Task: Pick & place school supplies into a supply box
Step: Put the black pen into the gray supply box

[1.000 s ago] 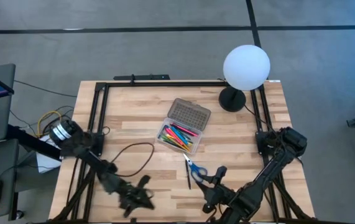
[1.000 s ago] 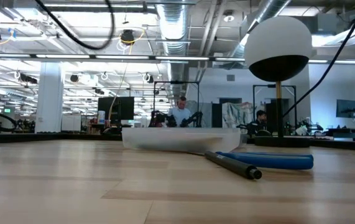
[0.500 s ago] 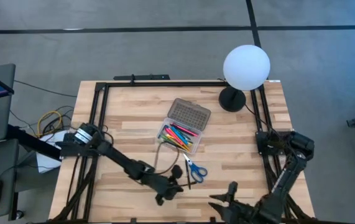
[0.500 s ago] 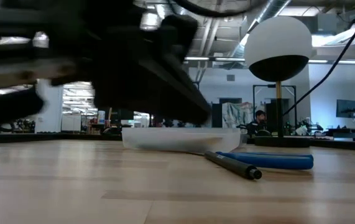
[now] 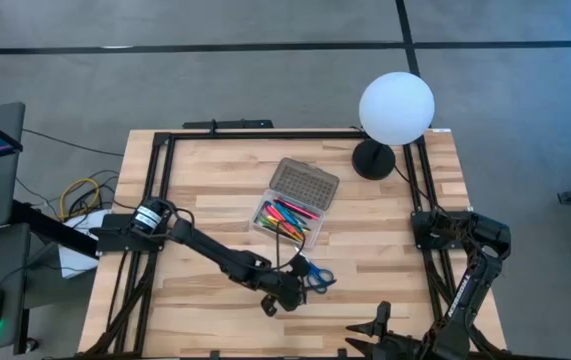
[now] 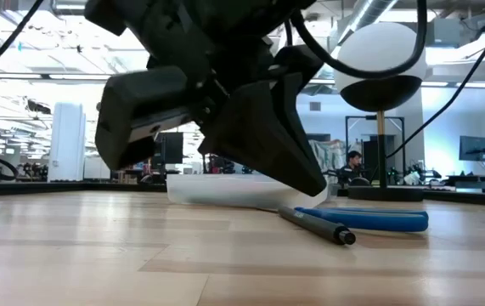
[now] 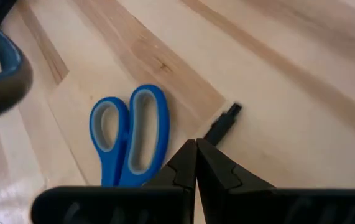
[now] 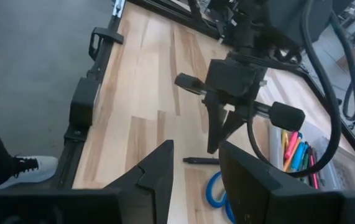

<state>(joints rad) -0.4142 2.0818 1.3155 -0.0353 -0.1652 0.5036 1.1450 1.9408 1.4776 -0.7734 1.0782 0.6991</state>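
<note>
Swung in fast over the scissors (image 5: 314, 275) and black pen (image 7: 223, 121), left gripper (image 7: 196, 147) pinched together, empty; right gripper (image 8: 194, 163) parted, pulled back. Pickup looked imminent.

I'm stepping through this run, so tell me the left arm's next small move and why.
Probably open the gripper. The left gripper hangs shut just above the black pen beside the blue-handled scissors, both outside the supply box. Shut fingers cannot straddle either one.
</note>
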